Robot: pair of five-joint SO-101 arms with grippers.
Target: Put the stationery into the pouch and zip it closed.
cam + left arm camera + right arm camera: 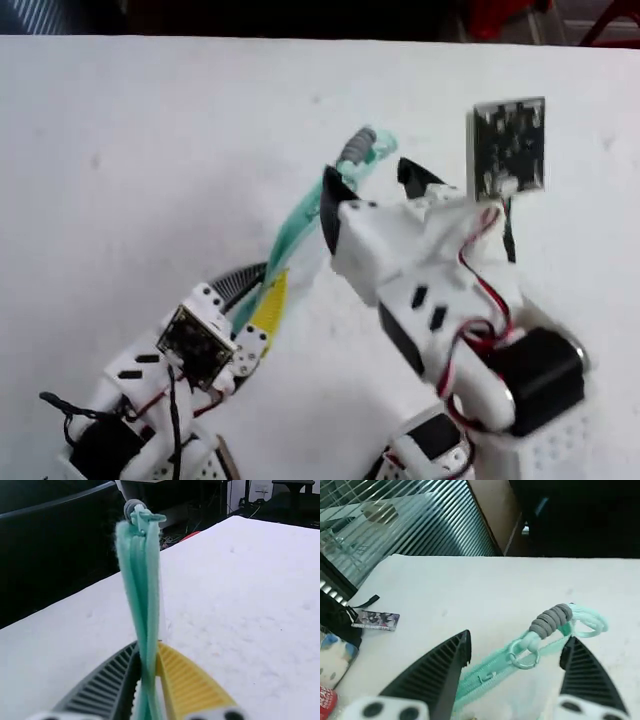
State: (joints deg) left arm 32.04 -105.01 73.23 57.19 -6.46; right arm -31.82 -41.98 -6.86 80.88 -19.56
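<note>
The pouch [142, 580] is clamped lower centre by left gripper [148, 649]; right gripper [517, 640], jaws open and empty, should be centred on zip pull [522, 656].

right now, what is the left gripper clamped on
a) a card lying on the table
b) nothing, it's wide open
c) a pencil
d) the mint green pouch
d: in the left wrist view the left gripper has its grey and yellow fingers pressed against the two sides of the mint green pouch, which stands up between them.
</note>
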